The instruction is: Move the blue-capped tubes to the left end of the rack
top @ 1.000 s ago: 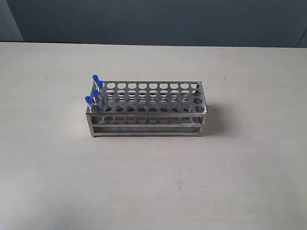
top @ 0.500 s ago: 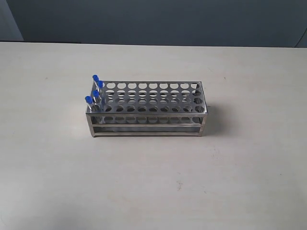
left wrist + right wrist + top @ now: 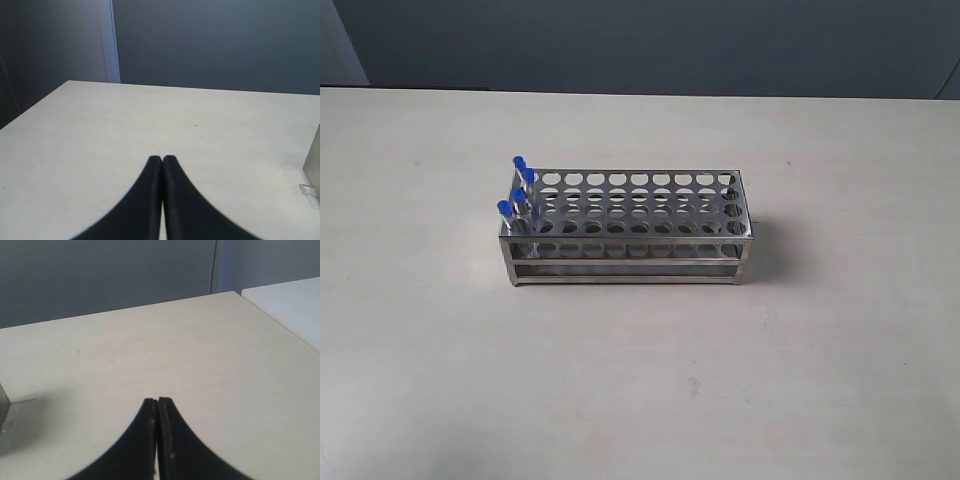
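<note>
The steel rack (image 3: 630,225) stands in the middle of the table in the exterior view. Several blue-capped tubes (image 3: 518,190) stand upright in the holes at its left end, caps above the top plate. Neither arm shows in the exterior view. In the left wrist view my left gripper (image 3: 162,159) is shut with nothing between its black fingers, and a corner of the rack (image 3: 312,165) shows at the frame's edge. My right gripper (image 3: 157,401) is shut and empty too, over bare table, with a rack corner (image 3: 4,405) at the edge.
The pale table (image 3: 640,380) ends against a dark grey wall at the back. A white surface (image 3: 290,300) lies beyond the table edge in the right wrist view. The rack's other holes hold nothing.
</note>
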